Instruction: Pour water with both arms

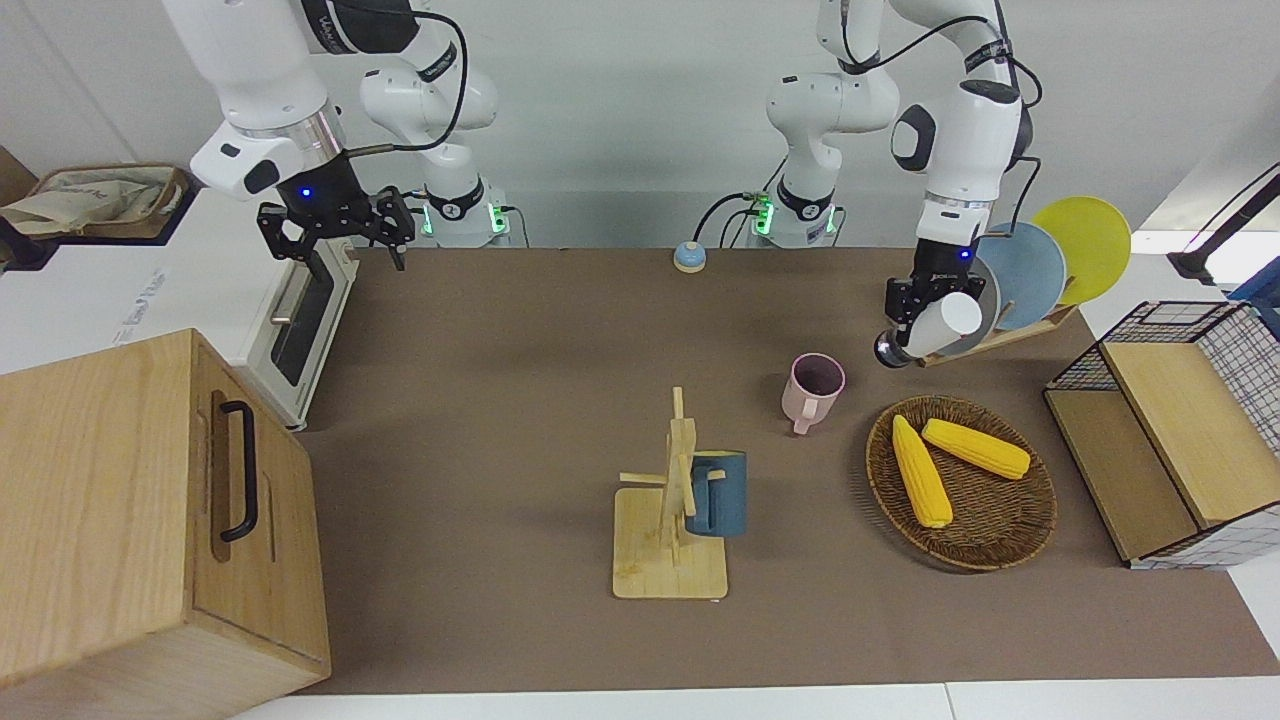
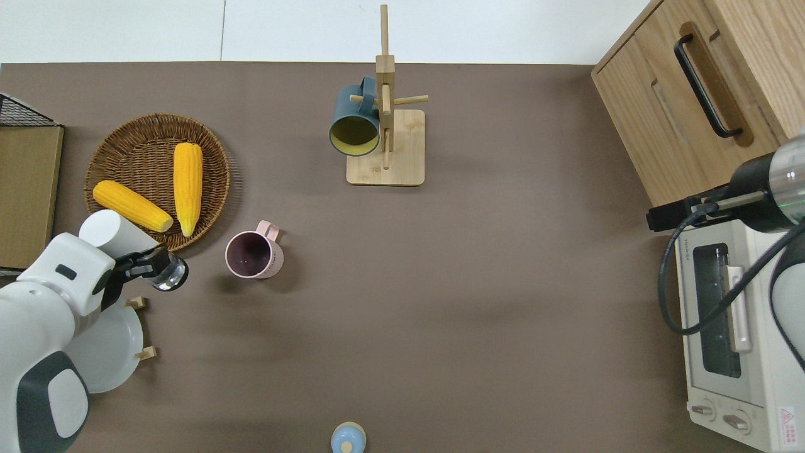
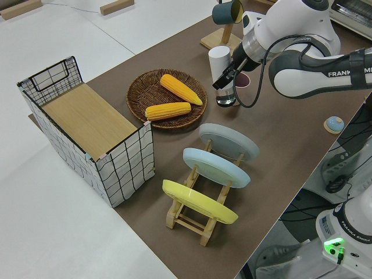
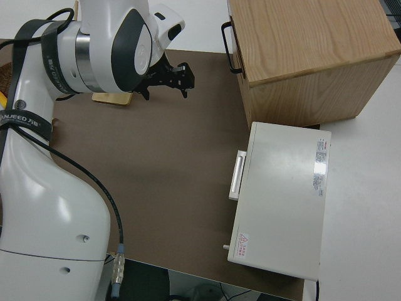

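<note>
Nearest to the robots, a small blue button (image 1: pixel 689 257) lies at the table edge between the two bases. The right gripper (image 1: pixel 335 225) is parked. The front view shows its fingers spread with nothing between them, while the overhead view shows only the wrist.

The plate rack (image 3: pixel 200 218) stands toward the left arm's end. The left side view shows three plates on it, but in the overhead view the arm hides most of it.

The left gripper (image 2: pixel 135 267) is closed around a white bottle (image 2: pixel 116 233) with a clear glass end. It holds the bottle tilted over the table between the rack and the basket (image 2: pixel 119 135), with the glass end pointing to the pink mug (image 2: pixel 251 255). The mug stands upright just beside the bottle, apart from it.

Two corn cobs (image 2: pixel 187 185) lie in the basket. Farthest, a blue mug (image 2: pixel 355 126) hangs on the wooden stand (image 2: pixel 393 167). The overhead view shows its yellow inside.
</note>
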